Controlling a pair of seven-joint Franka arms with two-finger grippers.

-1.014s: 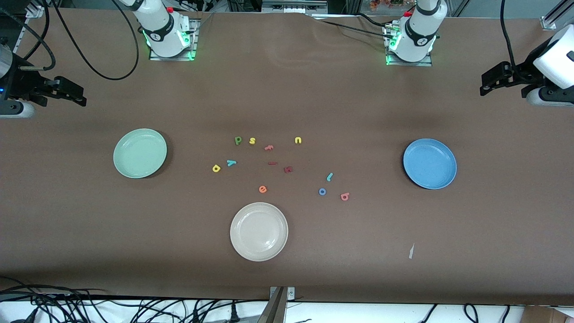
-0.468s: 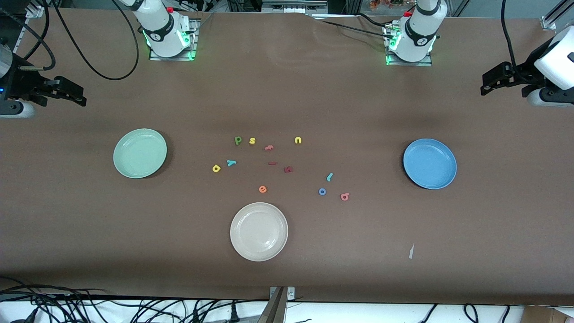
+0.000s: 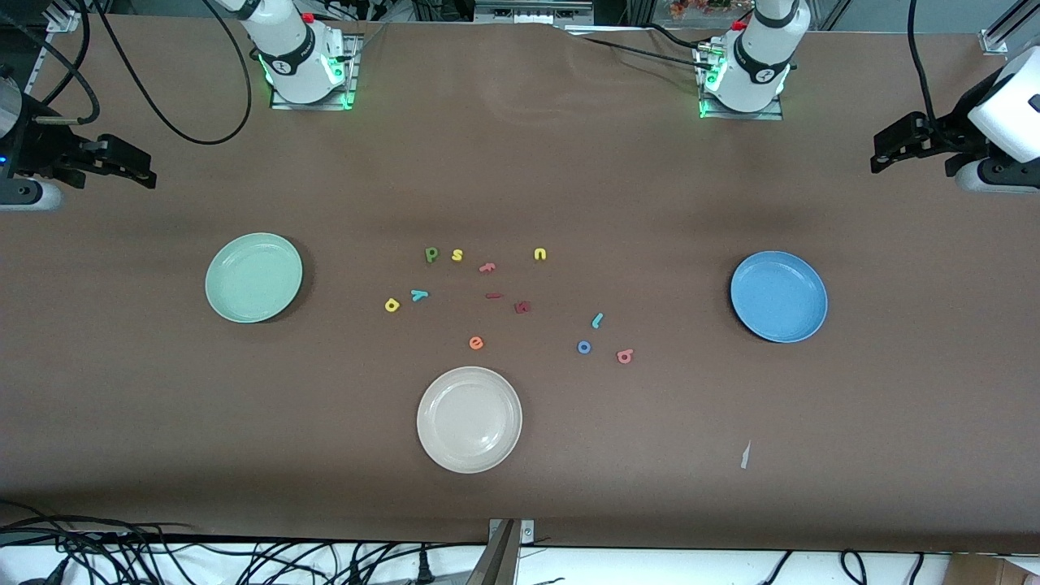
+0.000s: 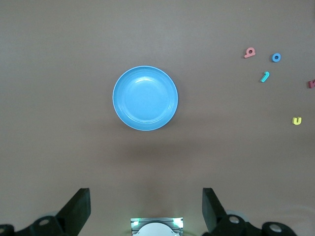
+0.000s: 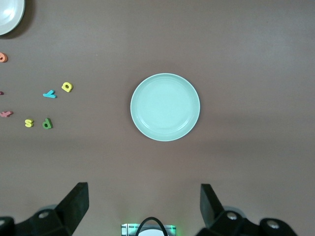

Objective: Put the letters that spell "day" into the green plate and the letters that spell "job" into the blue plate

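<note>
While both wait | left gripper (image 4: pixel 143 212), right gripper (image 5: pixel 142 211) wide open, empty | no writing

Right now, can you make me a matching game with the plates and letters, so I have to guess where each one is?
Things:
1. green plate
2. blue plate
3. cream plate
4. yellow u

Places:
A. toward the left arm's end of the table
B. nearest the front camera
C. among the loose letters, farthest from the front camera
D. toward the right arm's end of the table

Pairs: 1-D, 2-A, 3-B, 4-C
</note>
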